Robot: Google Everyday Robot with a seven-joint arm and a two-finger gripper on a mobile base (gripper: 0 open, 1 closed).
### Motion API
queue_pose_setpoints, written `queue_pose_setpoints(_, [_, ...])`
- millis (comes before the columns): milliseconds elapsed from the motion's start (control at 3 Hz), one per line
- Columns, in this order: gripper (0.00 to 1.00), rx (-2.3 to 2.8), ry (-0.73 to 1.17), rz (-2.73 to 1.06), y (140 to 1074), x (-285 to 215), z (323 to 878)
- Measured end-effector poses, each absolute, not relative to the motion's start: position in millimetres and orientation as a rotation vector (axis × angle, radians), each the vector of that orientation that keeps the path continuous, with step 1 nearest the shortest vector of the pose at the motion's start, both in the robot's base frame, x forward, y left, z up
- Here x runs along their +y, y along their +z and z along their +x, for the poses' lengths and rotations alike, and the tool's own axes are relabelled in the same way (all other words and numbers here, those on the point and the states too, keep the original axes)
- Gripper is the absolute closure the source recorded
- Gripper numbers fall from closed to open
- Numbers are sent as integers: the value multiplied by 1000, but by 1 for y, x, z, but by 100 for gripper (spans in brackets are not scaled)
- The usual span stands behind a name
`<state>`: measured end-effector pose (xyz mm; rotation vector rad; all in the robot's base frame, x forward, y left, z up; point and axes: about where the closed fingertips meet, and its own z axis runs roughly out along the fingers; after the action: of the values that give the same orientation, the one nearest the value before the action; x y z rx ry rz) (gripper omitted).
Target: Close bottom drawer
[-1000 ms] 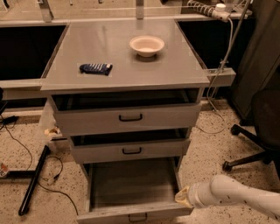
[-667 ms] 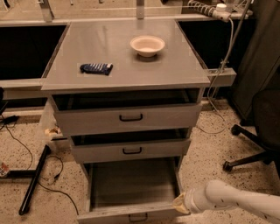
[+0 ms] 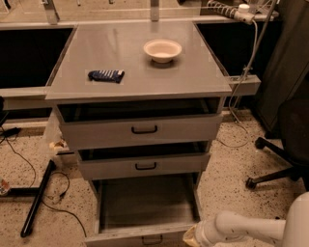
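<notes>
pincer (image 3: 190,236) at front right corner of bottom drawer (image 3: 145,205), chair base (image 3: 273,176) rightward, floor (image 3: 227,193) between

Setting: a robotics lab or workroom, not a home.
- Speckled terrazzo floor (image 3: 231,164), bare and hard.
- Loose black cables (image 3: 19,157) trailed across it at the left.
- A power strip (image 3: 227,8) lay on the bench behind, its cord hanging down.
- Grey metal-look drawer cabinet (image 3: 140,91) stood between dark under-bench recesses.
- A castored office chair base (image 3: 273,166) stood at the right.
- A white robot arm's gripper (image 3: 192,236) sat low by the front right corner of the open bottom drawer (image 3: 145,207).
</notes>
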<state>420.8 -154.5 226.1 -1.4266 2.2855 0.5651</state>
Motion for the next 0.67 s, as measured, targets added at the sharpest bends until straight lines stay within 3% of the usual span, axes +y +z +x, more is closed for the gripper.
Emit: queue_pose_setpoints(667, [100, 2207, 580, -1476, 190, -122, 410])
